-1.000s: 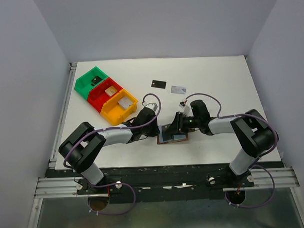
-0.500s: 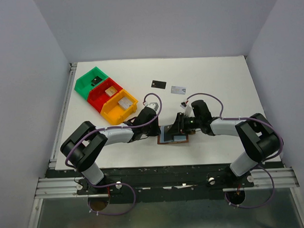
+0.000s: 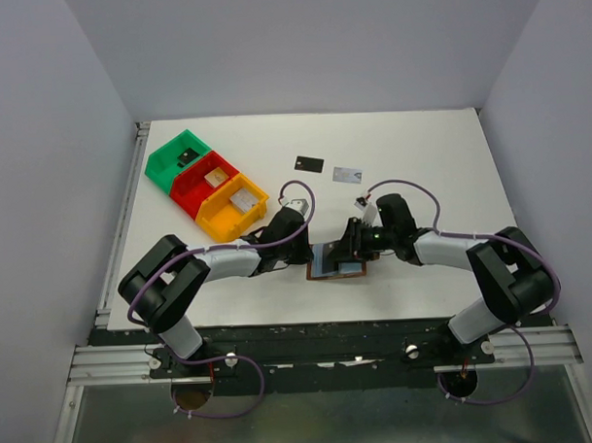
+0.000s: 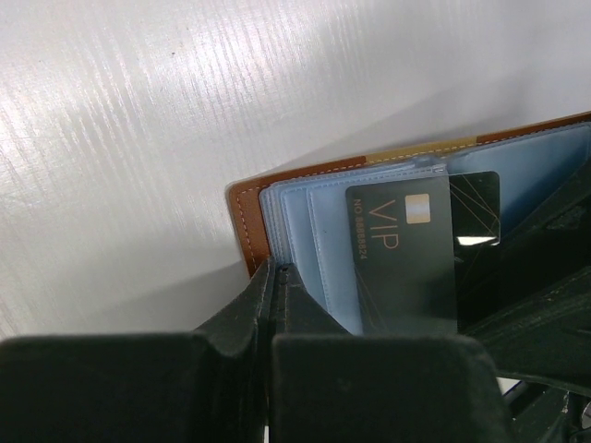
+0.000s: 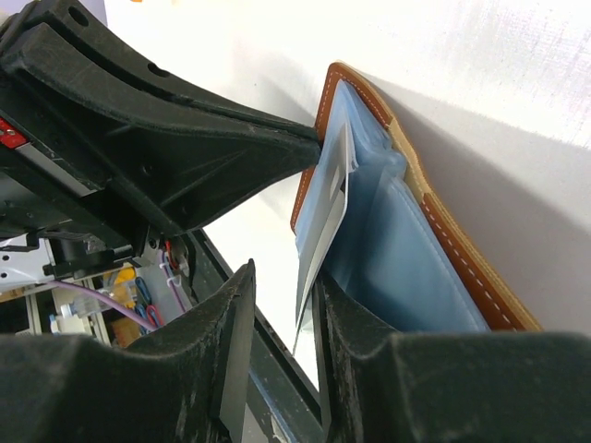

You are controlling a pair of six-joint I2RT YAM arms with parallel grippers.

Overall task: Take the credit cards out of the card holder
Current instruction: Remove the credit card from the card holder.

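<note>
Here, stitched leather card holder (image 4: 242, 217) holds glossy card (image 4: 406, 268).

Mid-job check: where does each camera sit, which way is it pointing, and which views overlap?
Top external: above and behind the bases, looking down on the table; left arm and right arm show, meeting at the card holder.
Left wrist: looking along the left gripper, shut on the card holder's edge; black VIP card beyond.
Right wrist: looking along the right gripper, open around a card seen edge-on; the left gripper shows ahead.
Shared: all three see the card holder.
</note>
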